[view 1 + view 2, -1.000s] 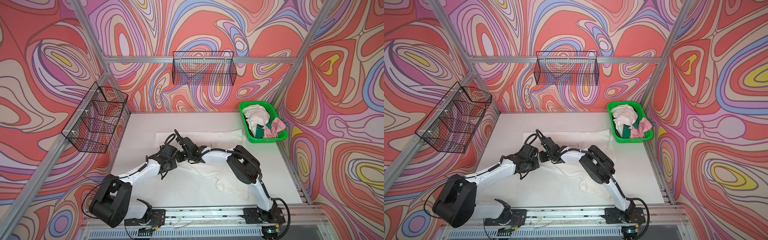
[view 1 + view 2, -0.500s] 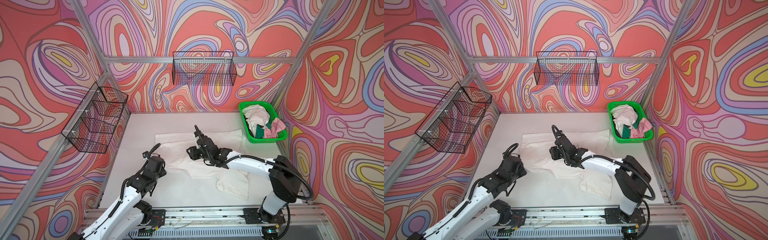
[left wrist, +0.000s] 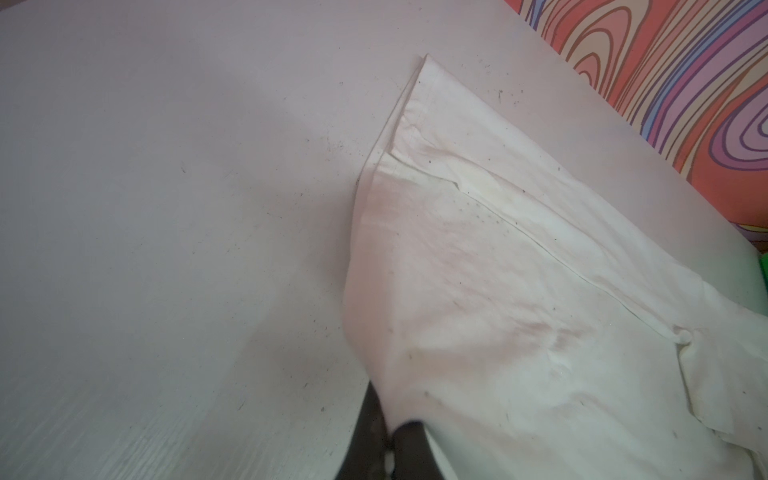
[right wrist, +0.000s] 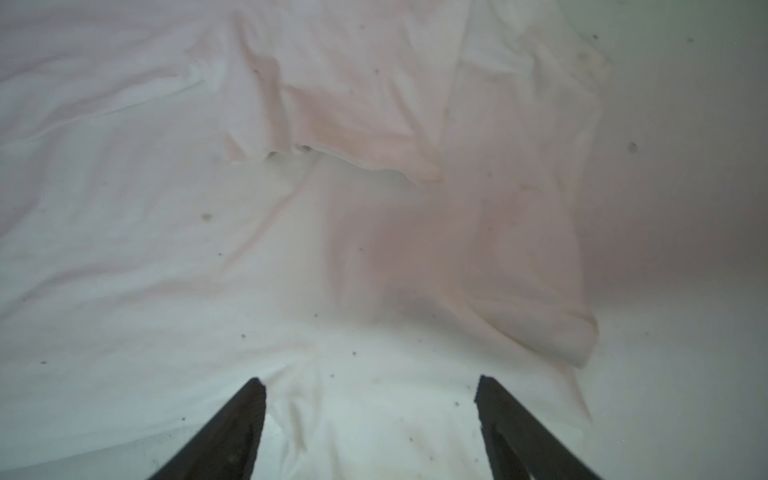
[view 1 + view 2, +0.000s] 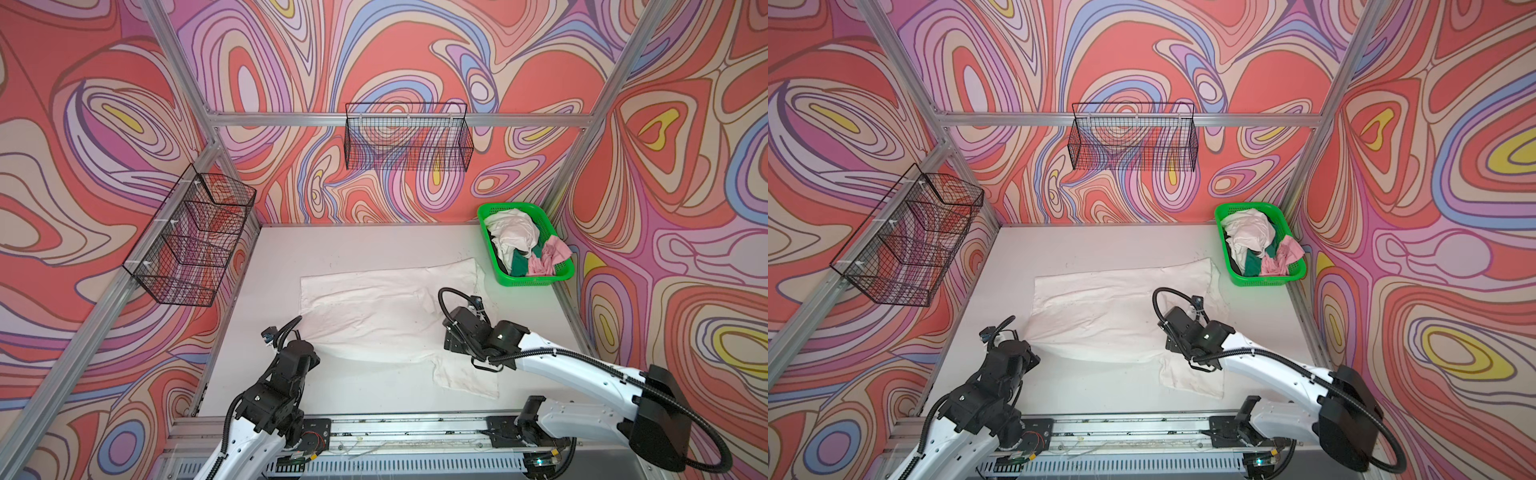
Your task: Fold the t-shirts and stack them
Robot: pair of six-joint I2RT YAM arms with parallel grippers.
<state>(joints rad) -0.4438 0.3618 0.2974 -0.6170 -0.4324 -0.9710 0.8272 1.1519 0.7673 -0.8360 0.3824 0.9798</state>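
Barely started tbh: white tee (image 5: pixel 374 307) spread unfolded, left gripper (image 3: pixel 388 432) pinching its corner, right gripper (image 4: pixel 370 390) wide open, other tees (image 5: pixel 515 237) in basket (image 5: pixel 528 281).

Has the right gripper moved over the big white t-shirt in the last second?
Yes. In a top view the right gripper has travelled right across the white t-shirt, toward the bright green plastic mesh basket.

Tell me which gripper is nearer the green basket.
Right. The right gripper is open above the white t-shirt at the end beside the green basket; the left gripper pinches the opposite end.
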